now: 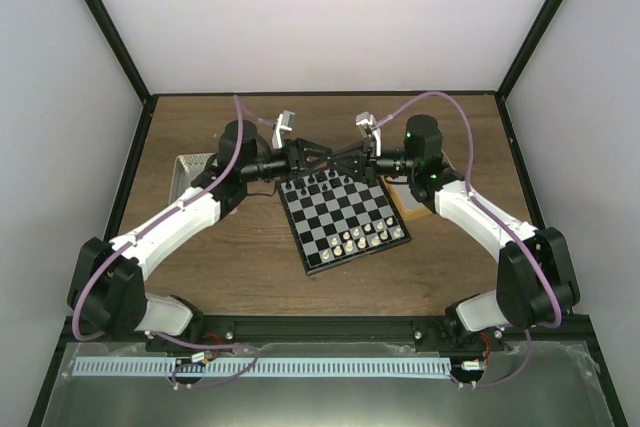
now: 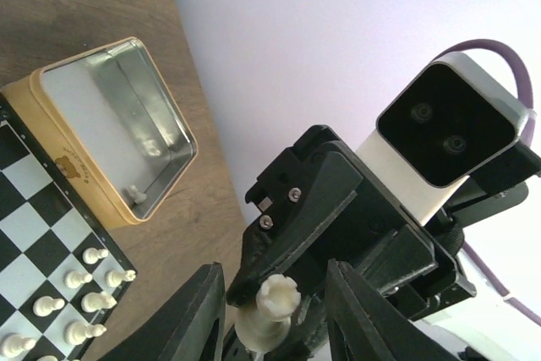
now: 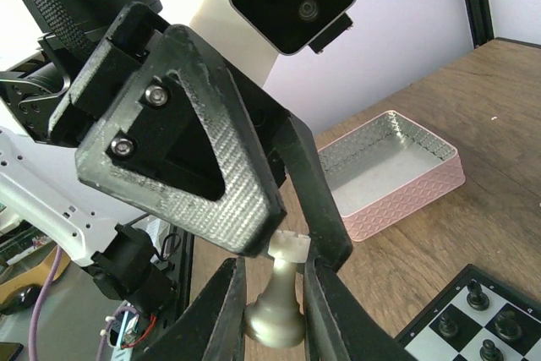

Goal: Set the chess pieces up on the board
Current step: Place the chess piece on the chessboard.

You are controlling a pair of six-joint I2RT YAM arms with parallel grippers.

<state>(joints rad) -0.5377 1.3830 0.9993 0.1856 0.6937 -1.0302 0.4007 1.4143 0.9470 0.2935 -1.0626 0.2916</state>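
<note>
Bench [image 1: 200, 267], carrying the board [image 1: 345, 222] at centre, with cream-white chess pieces [image 1: 362, 239] ranked along its near edge; above its far edge, one cream-white chessman [image 3: 275, 298] clenched at the foot by the right fingers [image 3: 220, 319], the left fingers [image 2: 196, 319] parted either side of its head, not touching. Step judged: mid-air handover; next move calls for the left fingers to clamp squarely, the right releasing only afterwards.

Robot lab test cell, and that's my rig in it.

I've got my left arm [image 1: 170, 222] and right arm [image 1: 480, 217] bolted to a black rail [image 1: 330, 327] at the edge of a wood-top table [image 1: 240, 267]. Plain white panels [image 1: 320, 17] on black frame posts [image 1: 105, 22] box it in. Purple cables [image 1: 77, 307] loop off the joints, there's a slotted wiring duct [image 1: 260, 368] below, and a camera [image 2: 448, 128] rides on the wrist.
</note>
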